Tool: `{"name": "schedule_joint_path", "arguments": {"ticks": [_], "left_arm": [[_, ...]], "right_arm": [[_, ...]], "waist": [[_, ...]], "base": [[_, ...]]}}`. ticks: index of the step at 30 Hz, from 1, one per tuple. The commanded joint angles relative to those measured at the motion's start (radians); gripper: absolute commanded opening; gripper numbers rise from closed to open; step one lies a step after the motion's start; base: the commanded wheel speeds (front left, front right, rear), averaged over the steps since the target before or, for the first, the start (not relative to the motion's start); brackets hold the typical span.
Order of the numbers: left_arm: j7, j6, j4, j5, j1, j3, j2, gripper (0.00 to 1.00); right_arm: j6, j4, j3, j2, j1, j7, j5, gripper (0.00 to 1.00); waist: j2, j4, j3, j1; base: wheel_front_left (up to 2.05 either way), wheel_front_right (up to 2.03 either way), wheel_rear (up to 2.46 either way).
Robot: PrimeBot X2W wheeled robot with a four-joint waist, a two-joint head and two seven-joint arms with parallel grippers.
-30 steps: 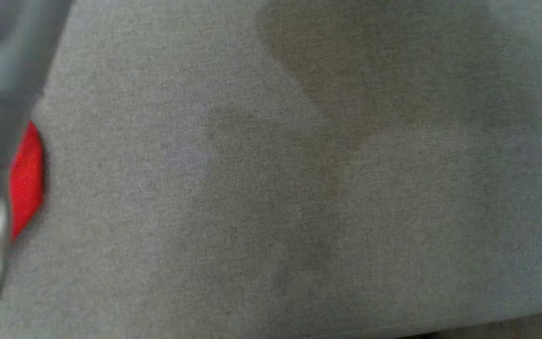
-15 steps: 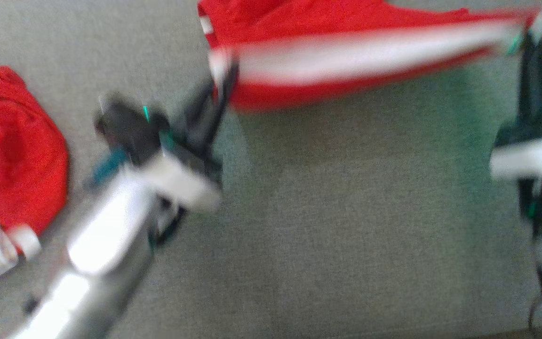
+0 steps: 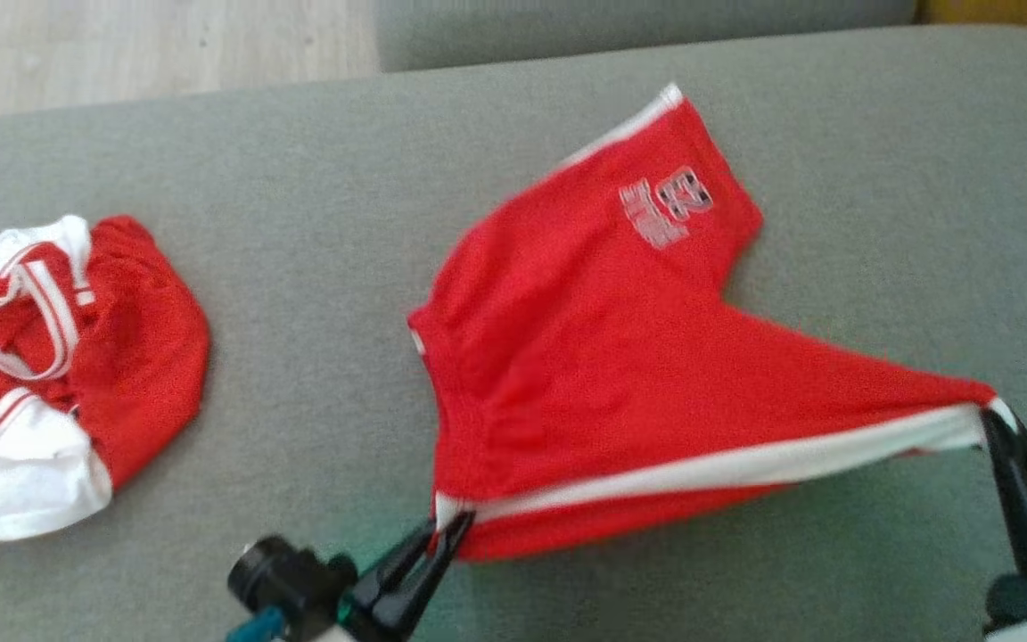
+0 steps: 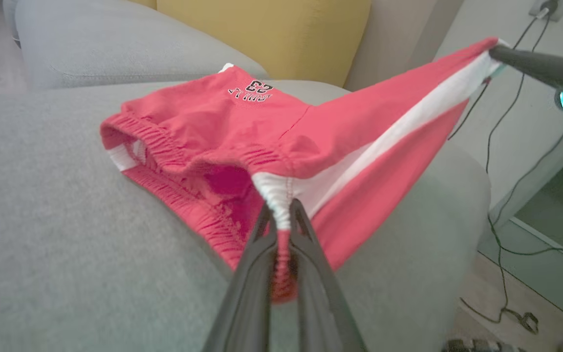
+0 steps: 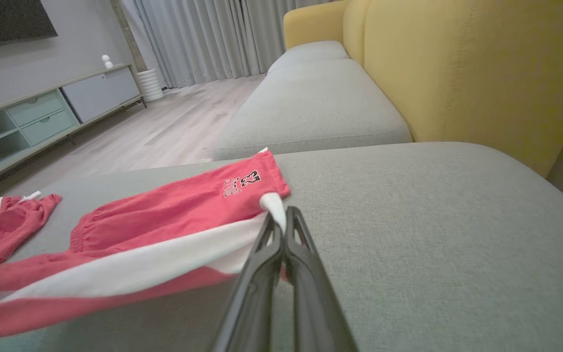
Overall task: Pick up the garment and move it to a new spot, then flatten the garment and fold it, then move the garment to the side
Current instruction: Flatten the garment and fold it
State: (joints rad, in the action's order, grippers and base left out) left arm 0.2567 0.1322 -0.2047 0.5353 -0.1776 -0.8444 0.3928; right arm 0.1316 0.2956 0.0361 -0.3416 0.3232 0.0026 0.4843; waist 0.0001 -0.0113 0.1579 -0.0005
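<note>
The garment point(image 3: 585, 357) is a pair of red shorts with a white side stripe and a printed number. It is stretched between my two grippers above a grey sofa cushion point(image 3: 299, 178), its far leg resting on the cushion. My left gripper point(image 3: 449, 528) is shut on the elastic waistband at the stripe's end, seen close in the left wrist view point(image 4: 281, 215). My right gripper point(image 3: 990, 419) is shut on the leg hem at the stripe's other end point(image 5: 281, 217). The garment point(image 4: 213, 117) sags between them, and in the right wrist view the garment point(image 5: 164, 215) trails off to the left.
A second red and white garment point(image 3: 50, 357) lies crumpled at the cushion's left end. A yellow backrest point(image 5: 457, 63) rises behind the seat. Wooden floor point(image 3: 121, 45) lies beyond the cushion's far edge. Cables point(image 4: 501, 146) hang past its right end.
The head camera has swung from a blurred close-up of the cushion to the whole scene. Both grippers stay shut on the stretched shorts.
</note>
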Motion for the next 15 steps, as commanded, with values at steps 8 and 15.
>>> {"name": "schedule_joint_path", "arguments": {"ticks": [8, 15], "left_arm": [[0.000, -0.002, 0.147, 0.083, -0.023, 0.072, 0.034, 0.00], [-0.028, -0.002, 0.087, 0.176, -0.239, 0.097, -0.114, 0.00]], "right_arm": [[-0.001, 0.125, 0.101, 0.037, -0.053, 0.096, -0.025, 0.00], [-0.001, -0.118, 0.002, -0.026, -0.412, 0.159, -0.036, 0.00]], "waist": [[-0.0001, 0.066, 0.033, 0.0005], [-0.0001, 0.112, 0.152, 0.0005]], "base": [[0.00, 0.00, 0.00], [0.00, 0.00, 0.00]]}}
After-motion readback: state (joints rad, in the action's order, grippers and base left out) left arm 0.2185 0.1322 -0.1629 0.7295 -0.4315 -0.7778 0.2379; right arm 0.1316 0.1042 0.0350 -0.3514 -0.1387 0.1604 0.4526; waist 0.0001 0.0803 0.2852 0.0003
